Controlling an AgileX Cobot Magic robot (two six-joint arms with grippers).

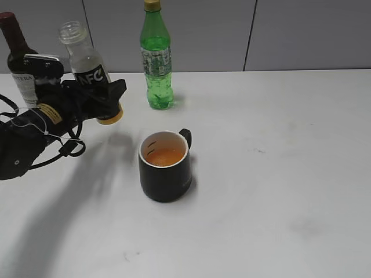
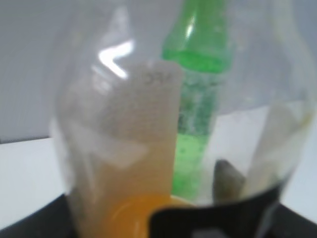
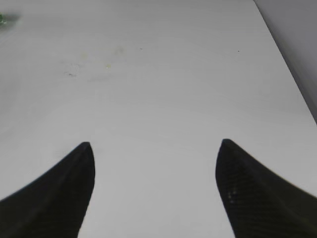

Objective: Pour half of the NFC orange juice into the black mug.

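My left gripper point(image 1: 104, 95) is shut on the NFC orange juice bottle point(image 1: 90, 66) and holds it above the table at the far left, neck up and tilted slightly left. A little orange juice sits at its bottom. In the left wrist view the bottle point(image 2: 148, 148) fills the frame, clear above and orange below. The black mug point(image 1: 165, 168) stands right of and nearer than the bottle, handle at the back right, with orange juice inside. My right gripper point(image 3: 156, 148) is open and empty over bare table; it does not show in the exterior view.
A tall green soda bottle point(image 1: 156, 58) stands behind the mug and shows through the juice bottle in the left wrist view point(image 2: 198, 109). A dark wine bottle point(image 1: 20, 61) stands at the far left behind my left arm. The white table point(image 1: 278, 174) spreads to the right.
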